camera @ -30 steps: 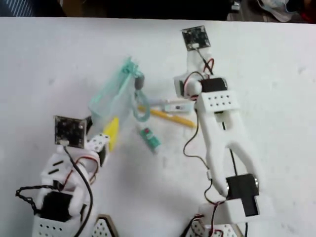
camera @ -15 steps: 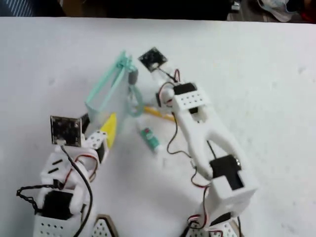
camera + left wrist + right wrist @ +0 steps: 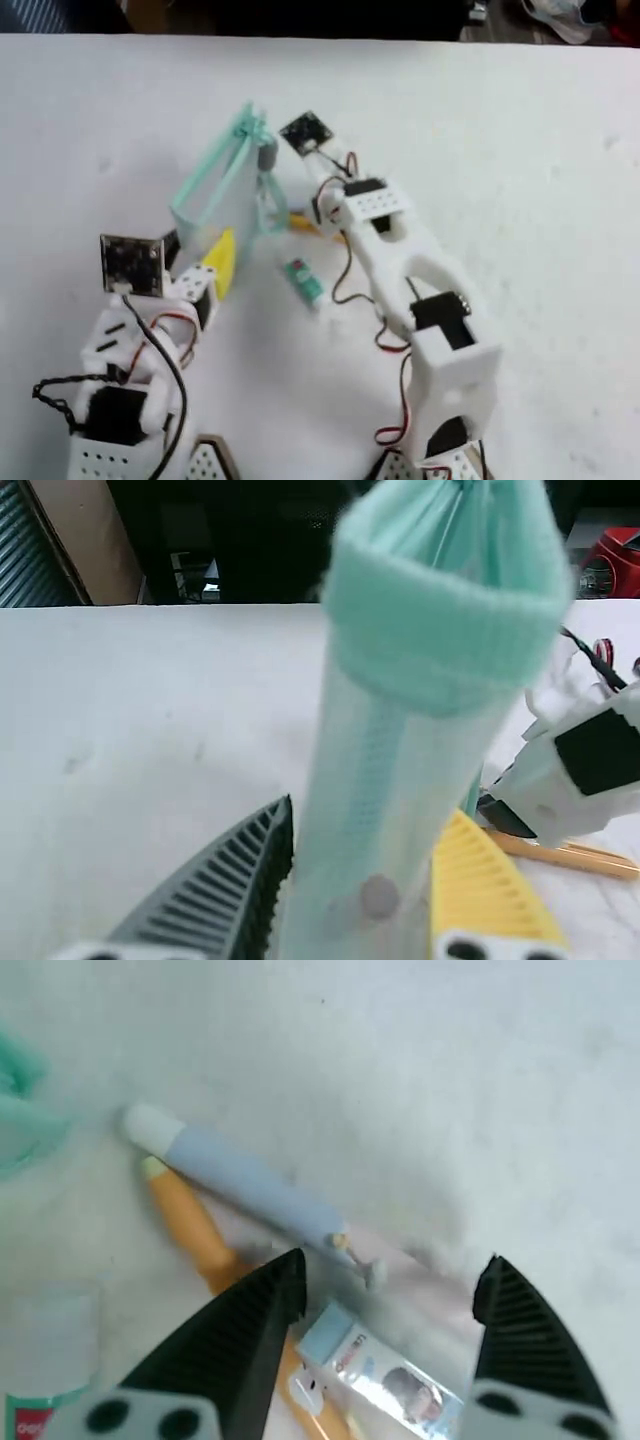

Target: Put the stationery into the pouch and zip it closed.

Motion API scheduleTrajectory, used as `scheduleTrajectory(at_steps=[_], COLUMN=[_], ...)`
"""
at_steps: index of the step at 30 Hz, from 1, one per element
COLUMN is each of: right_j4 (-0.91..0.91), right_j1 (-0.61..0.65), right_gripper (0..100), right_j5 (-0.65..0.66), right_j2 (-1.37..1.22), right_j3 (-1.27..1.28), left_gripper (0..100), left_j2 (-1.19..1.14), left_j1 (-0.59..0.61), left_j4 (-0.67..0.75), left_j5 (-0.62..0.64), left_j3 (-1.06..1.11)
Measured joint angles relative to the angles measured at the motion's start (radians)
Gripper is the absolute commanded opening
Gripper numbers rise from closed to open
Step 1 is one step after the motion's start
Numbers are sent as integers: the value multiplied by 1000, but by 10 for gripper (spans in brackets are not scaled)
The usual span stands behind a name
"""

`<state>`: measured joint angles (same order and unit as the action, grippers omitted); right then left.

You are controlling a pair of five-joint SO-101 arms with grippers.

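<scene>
A mint-green see-through pouch [image 3: 220, 190] stands tilted up from the table, with my left gripper [image 3: 205, 255] shut on its lower end; in the left wrist view the pouch [image 3: 420, 730] runs up between the grey and yellow fingers. My right gripper [image 3: 385, 1280] is open, hovering just above a pale blue pen [image 3: 250, 1185], an orange pencil [image 3: 195, 1235] and a small white-and-blue eraser [image 3: 375, 1370]. In the high view the right gripper [image 3: 315, 205] is beside the pouch, over the pencil [image 3: 305, 225]. A green-capped glue stick [image 3: 302, 281] lies apart in front.
The white table [image 3: 520, 150] has wide free room to the right and far left. A teal loop strap [image 3: 268, 205] hangs from the pouch near the right arm. Dark room edge runs along the far side.
My right arm has swung left toward the pouch and now hovers over the pen and pencil. The pouch has tilted slightly more upright. The left arm has barely moved.
</scene>
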<state>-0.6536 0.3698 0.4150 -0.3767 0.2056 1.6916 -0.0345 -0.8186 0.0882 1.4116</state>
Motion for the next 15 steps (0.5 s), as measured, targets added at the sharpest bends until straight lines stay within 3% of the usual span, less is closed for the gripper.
scheduleTrajectory(at_steps=[2,7,11,15], right_j4=[35,49,34,-61], right_j1=[-2,-6,-18,-18], right_gripper=[217,22,26,16], right_j5=[0,5,11,112], right_j2=[-23,-95,-132,-133], right_j3=[0,-72,-130,-175], left_gripper=[221,221,221,221], left_j2=[0,0,0,0], left_j1=[0,0,0,0], left_j4=[0,0,0,0], left_j5=[0,0,0,0], left_j3=[0,0,0,0])
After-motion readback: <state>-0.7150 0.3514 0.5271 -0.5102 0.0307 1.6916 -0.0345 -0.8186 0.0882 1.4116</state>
